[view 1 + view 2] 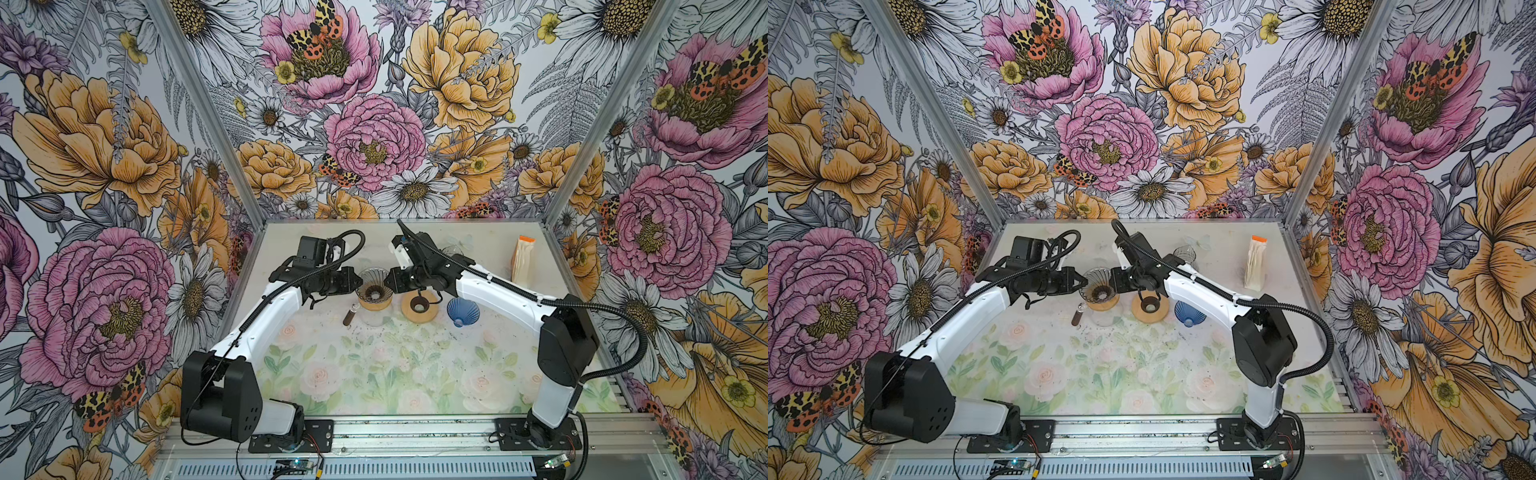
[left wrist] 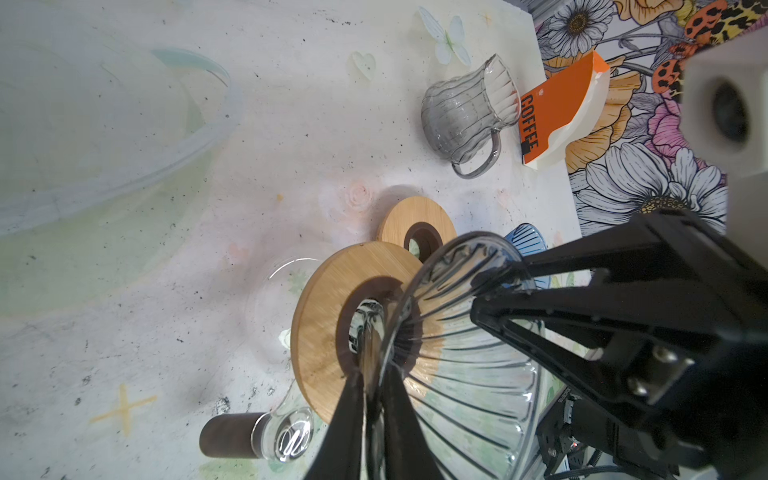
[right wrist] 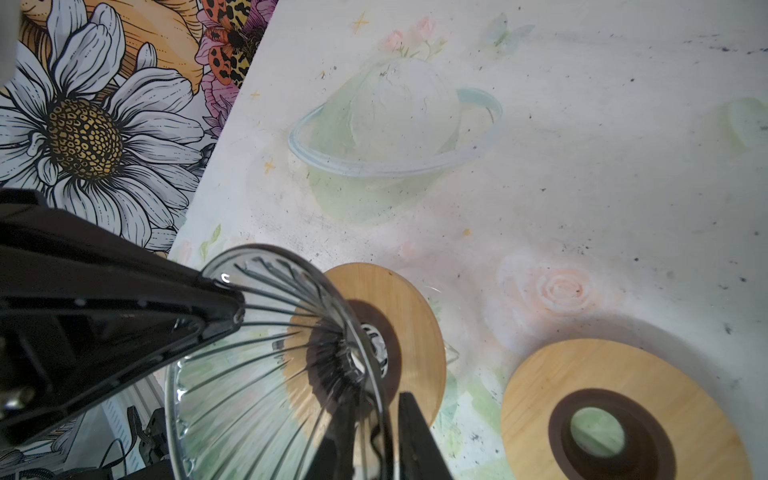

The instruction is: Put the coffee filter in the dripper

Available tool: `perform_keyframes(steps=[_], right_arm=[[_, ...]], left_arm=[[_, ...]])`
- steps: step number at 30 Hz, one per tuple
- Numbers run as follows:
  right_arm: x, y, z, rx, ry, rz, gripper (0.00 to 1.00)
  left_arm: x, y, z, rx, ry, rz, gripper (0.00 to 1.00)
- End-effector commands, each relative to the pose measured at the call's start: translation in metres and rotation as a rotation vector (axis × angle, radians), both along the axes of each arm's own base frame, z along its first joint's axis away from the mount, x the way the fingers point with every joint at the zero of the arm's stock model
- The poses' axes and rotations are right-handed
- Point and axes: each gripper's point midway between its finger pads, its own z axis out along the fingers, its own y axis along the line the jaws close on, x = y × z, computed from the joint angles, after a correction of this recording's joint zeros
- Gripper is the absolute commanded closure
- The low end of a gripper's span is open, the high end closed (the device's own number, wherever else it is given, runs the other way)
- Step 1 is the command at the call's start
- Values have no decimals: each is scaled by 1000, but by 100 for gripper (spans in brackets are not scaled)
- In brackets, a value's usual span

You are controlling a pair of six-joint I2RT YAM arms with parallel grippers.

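Dripper [image 1: 373, 281] between left gripper [image 1: 358, 279] and right gripper [image 1: 388, 281]

Three walls [image 1: 374, 124] stand around the bench [image 1: 374, 374]. They are covered in big drawn flowers, pink, orange and white, with spotted moths [image 1: 316, 37] on some. Shiny metal bars [image 1: 206, 112] run up the corners. The bench top is pale, with soft pink roses, green leaves and little dark specks. A metal rail [image 1: 415, 432] runs along its front edge.
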Motion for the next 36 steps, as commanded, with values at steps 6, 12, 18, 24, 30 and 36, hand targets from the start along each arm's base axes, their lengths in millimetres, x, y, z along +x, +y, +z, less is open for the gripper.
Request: perform_keyframes(steps=[6, 12, 18, 24, 30, 36], right_arm=[[18, -14, 12, -36, -44, -41, 75], [24, -14, 12, -54, -44, -29, 75], [25, -10, 8, -59, -24, -20, 76], [27, -12, 5, -73, -18, -34, 78], [29, -14, 6, -73, -14, -46, 80], [30, -12, 9, -62, -5, -41, 80]], left_arm=[[6, 7, -4, 14, 20, 22, 87], [7, 6, -2, 8, 20, 18, 87], [10, 5, 2, 4, 9, 16, 87], [12, 3, 8, 1, 2, 12, 87], [14, 3, 10, 1, -1, 10, 87], [15, 2, 10, -2, 4, 8, 87]])
